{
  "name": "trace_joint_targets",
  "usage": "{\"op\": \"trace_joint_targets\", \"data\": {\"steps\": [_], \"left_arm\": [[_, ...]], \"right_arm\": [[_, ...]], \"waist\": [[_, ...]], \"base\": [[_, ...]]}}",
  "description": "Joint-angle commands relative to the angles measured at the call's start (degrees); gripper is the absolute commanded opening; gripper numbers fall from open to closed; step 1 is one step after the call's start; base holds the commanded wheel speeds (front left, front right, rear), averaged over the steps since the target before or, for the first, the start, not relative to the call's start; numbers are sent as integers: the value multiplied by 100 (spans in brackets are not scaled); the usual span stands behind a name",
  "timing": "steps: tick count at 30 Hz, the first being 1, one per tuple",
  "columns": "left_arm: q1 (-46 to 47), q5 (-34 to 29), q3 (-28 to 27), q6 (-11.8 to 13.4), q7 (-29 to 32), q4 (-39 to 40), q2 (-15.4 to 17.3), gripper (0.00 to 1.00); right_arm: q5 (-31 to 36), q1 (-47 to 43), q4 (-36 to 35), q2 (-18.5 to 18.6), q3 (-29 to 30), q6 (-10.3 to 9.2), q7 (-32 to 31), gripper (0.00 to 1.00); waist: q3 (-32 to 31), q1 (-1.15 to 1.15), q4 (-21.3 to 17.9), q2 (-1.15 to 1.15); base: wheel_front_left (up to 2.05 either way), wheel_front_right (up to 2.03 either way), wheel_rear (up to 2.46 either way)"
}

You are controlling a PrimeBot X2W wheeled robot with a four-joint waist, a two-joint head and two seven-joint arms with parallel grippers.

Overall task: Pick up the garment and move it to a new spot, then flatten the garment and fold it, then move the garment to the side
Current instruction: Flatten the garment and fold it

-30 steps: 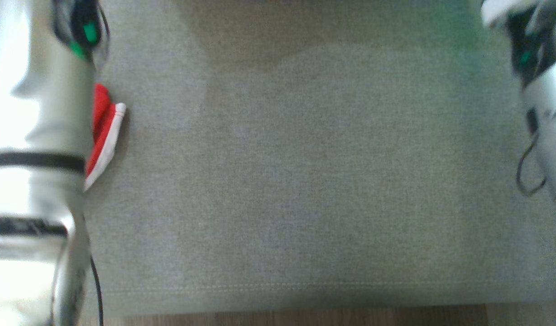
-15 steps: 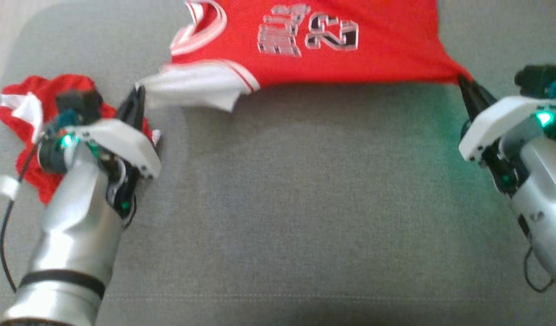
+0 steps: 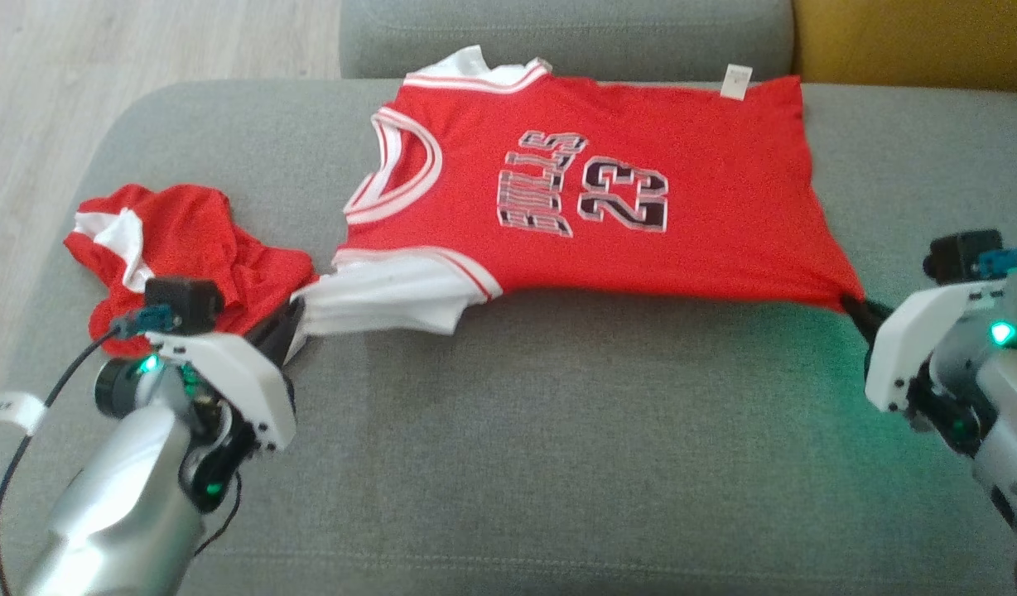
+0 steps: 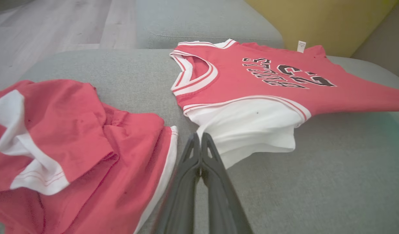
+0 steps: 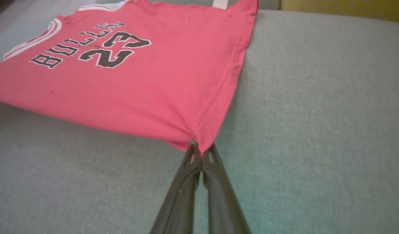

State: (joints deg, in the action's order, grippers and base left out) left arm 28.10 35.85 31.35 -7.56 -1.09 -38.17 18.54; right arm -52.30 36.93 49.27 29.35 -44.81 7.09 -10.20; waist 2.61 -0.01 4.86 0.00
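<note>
Your left gripper [image 3: 291, 319] is pinched shut on the white sleeve of the red jersey [image 3: 707, 165], and your right gripper [image 3: 855, 305] is clamped on its hem corner. The jersey lies stretched between them, number side up, on the grey sofa cushion [image 3: 558, 430]. Just beside your left gripper's closed fingers, on their left, lies a crumpled red-and-white garment [image 3: 194, 240].
</note>
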Motion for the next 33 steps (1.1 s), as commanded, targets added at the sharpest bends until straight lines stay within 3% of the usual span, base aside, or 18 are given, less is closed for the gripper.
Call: {"op": "trace_joint_targets", "data": {"steps": [1, 21, 33], "left_arm": [[154, 152, -158, 9, 95, 313, 363, 0], [-1072, 1458, -74, 34, 1262, 2280, 1489, 0], [-1810, 1953, -120, 145, 1951, 3438, 2144, 0]], "right_arm": [[-111, -99, -197, 220, -98, 40, -88, 0], [-1280, -830, -1670, 1448, -1035, 40, -1332, 0], [-1817, -1167, -2347, 1971, -1116, 40, -2105, 0]], "waist": [[-55, 1, -4, 0], [-426, 1, -71, 0], [-553, 1, -150, 0]], "base": [[0, 0, 0], [0, 0, 0], [0, 0, 0]]}}
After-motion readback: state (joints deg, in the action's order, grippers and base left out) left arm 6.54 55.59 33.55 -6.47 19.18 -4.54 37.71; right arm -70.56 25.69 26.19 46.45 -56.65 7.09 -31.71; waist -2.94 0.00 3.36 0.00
